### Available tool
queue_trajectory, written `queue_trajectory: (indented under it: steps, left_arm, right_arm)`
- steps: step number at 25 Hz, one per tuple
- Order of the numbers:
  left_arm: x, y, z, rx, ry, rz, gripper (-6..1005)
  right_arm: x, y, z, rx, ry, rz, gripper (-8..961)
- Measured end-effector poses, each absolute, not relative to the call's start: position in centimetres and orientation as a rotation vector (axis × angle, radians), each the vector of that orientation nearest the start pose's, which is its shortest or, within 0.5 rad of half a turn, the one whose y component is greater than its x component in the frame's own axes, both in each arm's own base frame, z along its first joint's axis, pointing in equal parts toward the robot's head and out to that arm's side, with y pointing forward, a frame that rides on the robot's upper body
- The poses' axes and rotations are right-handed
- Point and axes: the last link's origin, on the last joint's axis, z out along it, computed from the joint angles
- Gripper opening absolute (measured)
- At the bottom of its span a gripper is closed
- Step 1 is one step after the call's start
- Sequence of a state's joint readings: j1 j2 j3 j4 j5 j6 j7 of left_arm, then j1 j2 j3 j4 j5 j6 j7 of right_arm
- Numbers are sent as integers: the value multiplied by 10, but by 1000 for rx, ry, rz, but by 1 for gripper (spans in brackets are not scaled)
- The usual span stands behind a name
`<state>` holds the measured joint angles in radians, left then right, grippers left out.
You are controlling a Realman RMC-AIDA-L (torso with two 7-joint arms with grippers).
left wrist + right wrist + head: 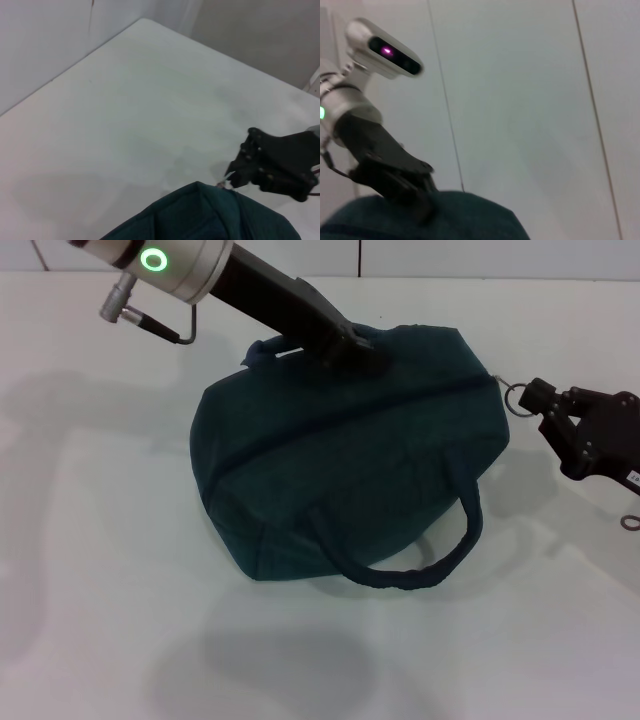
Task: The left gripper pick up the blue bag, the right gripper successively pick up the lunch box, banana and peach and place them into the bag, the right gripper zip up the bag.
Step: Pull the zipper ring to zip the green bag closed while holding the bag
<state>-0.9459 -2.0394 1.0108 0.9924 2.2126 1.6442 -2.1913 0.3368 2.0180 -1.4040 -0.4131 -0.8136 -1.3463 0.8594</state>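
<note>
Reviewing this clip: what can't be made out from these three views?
- Bag contents: cloth hides them in every view.
- Left gripper fingers: head view, buried in the bag top.
- Right gripper: its hold on the zipper ring is too small to tell; arm cut by the edge.
- Zipper state: unclear.

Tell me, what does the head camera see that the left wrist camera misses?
Head view, not left wrist: the whole bag lying zipped on the table, its front handle, and the left pincer at the bag's top. Left wrist view only: the table's far corner. Both show the right pincer at the ring pull at the bag's end.
</note>
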Motion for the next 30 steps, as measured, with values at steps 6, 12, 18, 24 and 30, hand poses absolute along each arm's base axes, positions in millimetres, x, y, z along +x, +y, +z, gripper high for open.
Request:
queue_trajectory:
  steps: [6, 12, 18, 24, 30]
  left_arm:
    - [-89, 397, 16, -3033, -678, -123, 55]
    - [-91, 396, 18, -3034, -693, -133, 59]
    - [-92, 396, 19, -3037, -686, -143, 63]
    - [-91, 394, 19, -3046, -683, -161, 66]
    - [-92, 391, 18, -3055, -698, -201, 70]
  right_arm:
    - [287, 317, -17, -2224, 541, 976, 33]
    - [292, 320, -23, -2230, 572, 909, 34]
    - [295, 324, -35, -2265, 614, 836, 34]
    - [295, 324, -39, -2280, 633, 838, 34]
    - [297, 320, -39, -2286, 695, 865, 35]
